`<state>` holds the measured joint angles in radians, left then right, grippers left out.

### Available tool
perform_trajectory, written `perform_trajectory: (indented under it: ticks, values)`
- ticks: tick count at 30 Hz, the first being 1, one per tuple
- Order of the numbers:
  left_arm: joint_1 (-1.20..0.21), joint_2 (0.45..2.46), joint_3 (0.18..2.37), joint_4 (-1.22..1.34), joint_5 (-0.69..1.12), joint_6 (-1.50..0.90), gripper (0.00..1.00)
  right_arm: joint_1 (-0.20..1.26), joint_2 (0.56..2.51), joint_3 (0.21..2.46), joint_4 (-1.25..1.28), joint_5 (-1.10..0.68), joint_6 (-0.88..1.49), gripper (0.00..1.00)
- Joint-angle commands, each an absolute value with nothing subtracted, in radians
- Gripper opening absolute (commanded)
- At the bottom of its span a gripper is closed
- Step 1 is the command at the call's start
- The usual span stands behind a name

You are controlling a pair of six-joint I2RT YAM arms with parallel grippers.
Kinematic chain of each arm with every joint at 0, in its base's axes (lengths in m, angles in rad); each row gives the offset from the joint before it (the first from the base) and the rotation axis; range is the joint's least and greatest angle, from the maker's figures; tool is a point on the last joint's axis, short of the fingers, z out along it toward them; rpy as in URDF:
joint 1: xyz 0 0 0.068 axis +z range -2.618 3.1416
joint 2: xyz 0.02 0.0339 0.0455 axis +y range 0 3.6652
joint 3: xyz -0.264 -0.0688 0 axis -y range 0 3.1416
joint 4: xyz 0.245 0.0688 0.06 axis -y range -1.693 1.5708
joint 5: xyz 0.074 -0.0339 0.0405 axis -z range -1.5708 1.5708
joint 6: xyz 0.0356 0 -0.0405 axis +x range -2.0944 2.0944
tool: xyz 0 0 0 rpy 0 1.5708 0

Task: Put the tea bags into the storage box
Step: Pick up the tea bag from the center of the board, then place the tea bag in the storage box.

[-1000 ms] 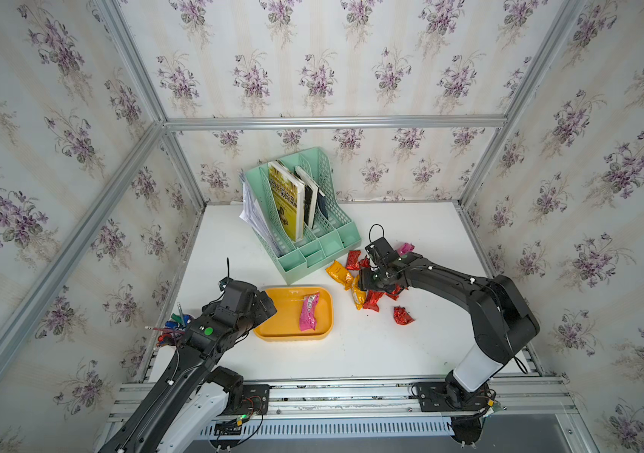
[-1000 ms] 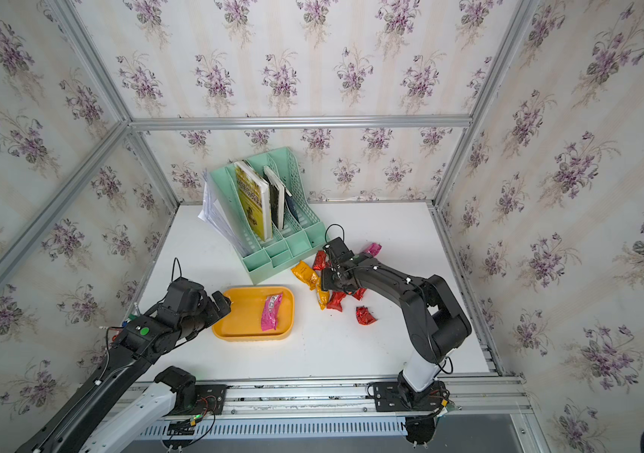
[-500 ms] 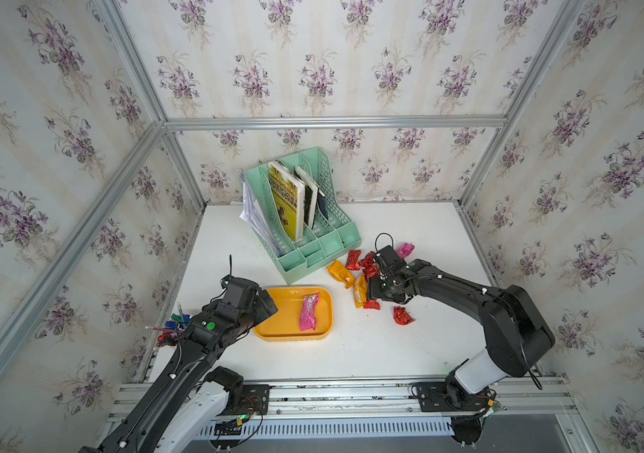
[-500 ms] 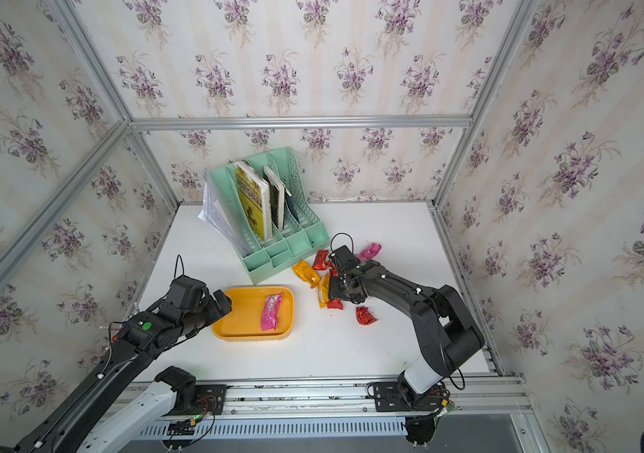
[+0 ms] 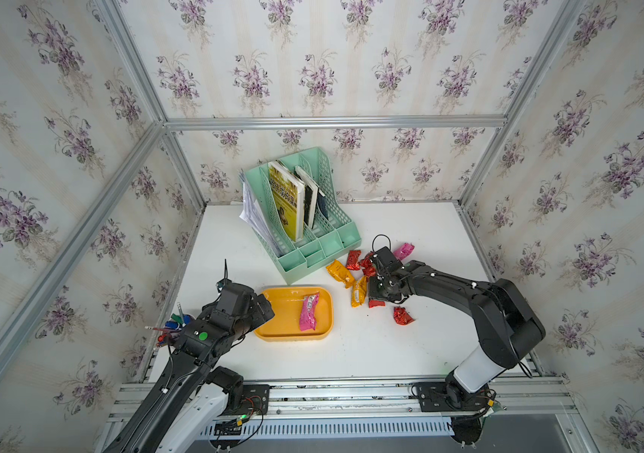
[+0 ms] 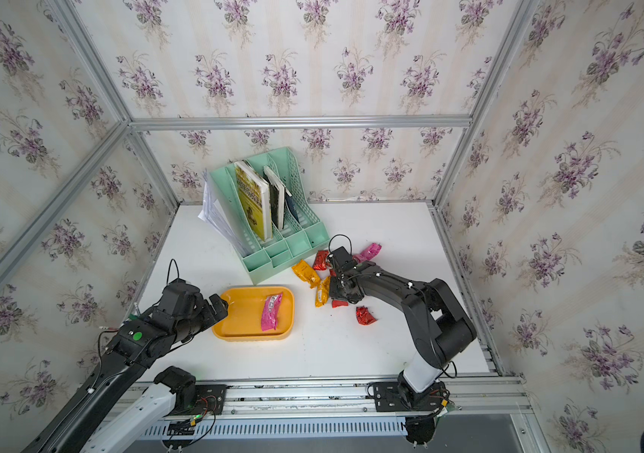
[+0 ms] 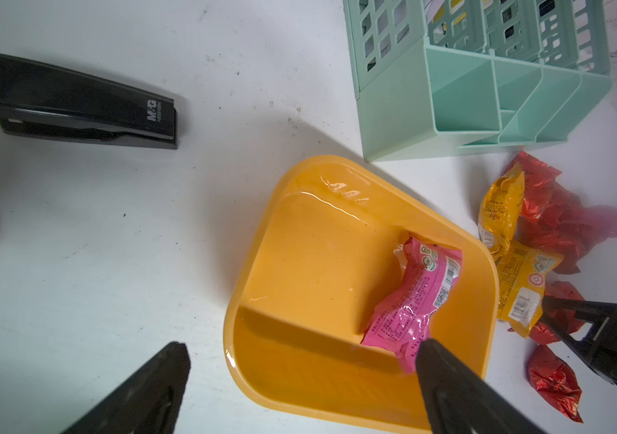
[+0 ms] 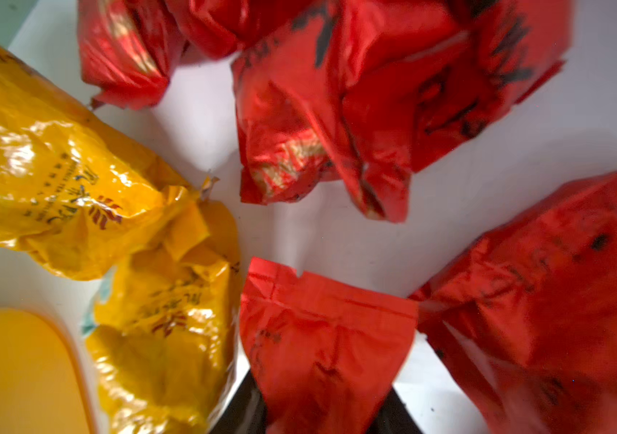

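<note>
Tea bags (image 5: 363,270) mostly still out: heaped on the table (image 5: 352,364) just beside the storage box (image 5: 289,337), on the right arm's side. Only one pink sachet (image 5: 308,313) inside so far; roughly ten left, judging by the heap, among them two orange sachets (image 5: 339,271) and a second pink sachet (image 5: 403,250). Right tool (image 5: 377,294) down in the heap, a red sachet (image 8: 322,330) between its fingers; clamped or not, cannot tell. Left tool (image 7: 303,347) spread wide, empty, over the storage box's opposite side. Around: flowered wallpaper (image 5: 352,59), aluminium frame (image 5: 332,122), scuffed white table; green file rack (image 5: 312,251) behind the storage box, black stapler (image 7: 74,101) well apart from it.
</note>
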<state>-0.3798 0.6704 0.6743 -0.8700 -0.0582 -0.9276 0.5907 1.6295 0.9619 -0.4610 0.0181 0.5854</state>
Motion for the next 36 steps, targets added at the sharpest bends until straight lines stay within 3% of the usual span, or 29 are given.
perform_trajectory:
  ticks: [1, 5, 10, 15, 20, 30, 36]
  values:
    - [-0.379, 0.678, 0.672, -0.868, -0.080, -0.885, 0.99, 0.591, 1.576, 0.954, -0.508, 0.065, 0.617, 0.34]
    - [-0.379, 0.715, 0.678, -0.834, -0.080, -0.834, 0.99, 0.614, 1.457, 0.930, -0.544, 0.068, 0.665, 0.34]
    - [-0.377, 0.774, 0.690, -0.785, -0.064, -0.763, 0.99, 0.779, 1.375, 0.953, -0.537, 0.077, 0.783, 0.33]
    - [-0.372, 0.821, 0.712, -0.784, -0.002, -0.702, 0.99, 1.005, 1.448, 1.034, -0.460, 0.144, 0.928, 0.32]
    - [-0.368, 0.807, 0.712, -0.823, 0.033, -0.687, 0.99, 1.121, 1.615, 1.149, -0.373, 0.157, 0.986, 0.32]
    - [-0.367, 0.682, 0.674, -0.892, 0.039, -0.695, 0.99, 1.138, 1.784, 1.261, -0.478, 0.253, 1.060, 0.32]
    - [-0.367, 0.648, 0.666, -0.904, 0.031, -0.699, 0.99, 1.132, 1.786, 1.224, -0.512, 0.260, 1.053, 0.45]
